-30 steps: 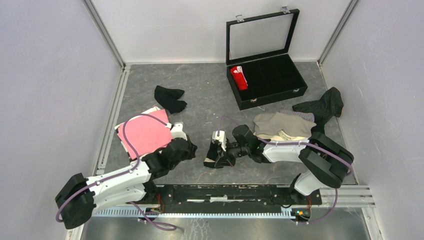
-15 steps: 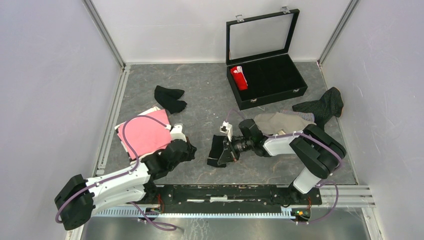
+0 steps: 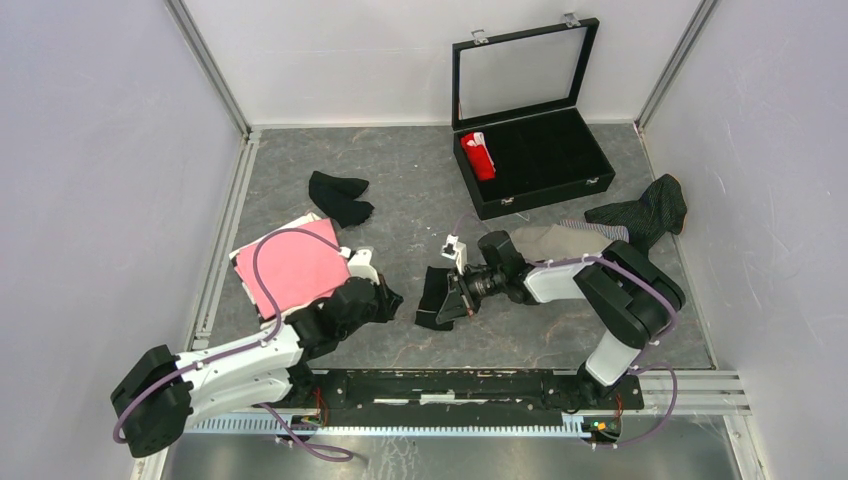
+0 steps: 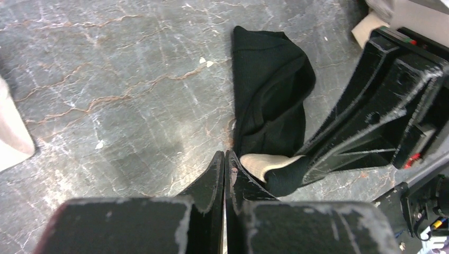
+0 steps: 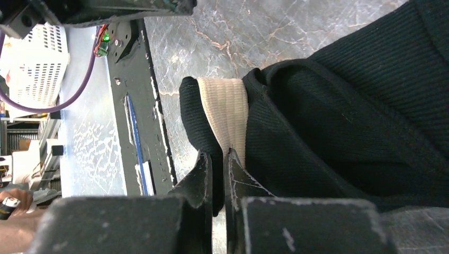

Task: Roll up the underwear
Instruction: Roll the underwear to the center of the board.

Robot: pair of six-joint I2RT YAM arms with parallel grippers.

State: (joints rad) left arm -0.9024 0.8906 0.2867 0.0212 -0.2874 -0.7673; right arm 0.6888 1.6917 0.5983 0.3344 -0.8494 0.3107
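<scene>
Grey marbled table (image 3: pixel 400 180) holds scattered underwear (image 3: pixel 295 268) and open case (image 3: pixel 541 203)

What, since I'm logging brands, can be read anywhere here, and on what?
White lettering on the red underwear in the black case: too small to read.
No other words, numbers or signs can be read in any view.

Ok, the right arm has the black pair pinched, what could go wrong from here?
The right gripper is shut on just the edge of the black underwear, by the beige lining; it may slip free. The left gripper is shut on nothing, so the cloth could drag across the table rather than roll. Both grippers sit close together and might collide.
</scene>
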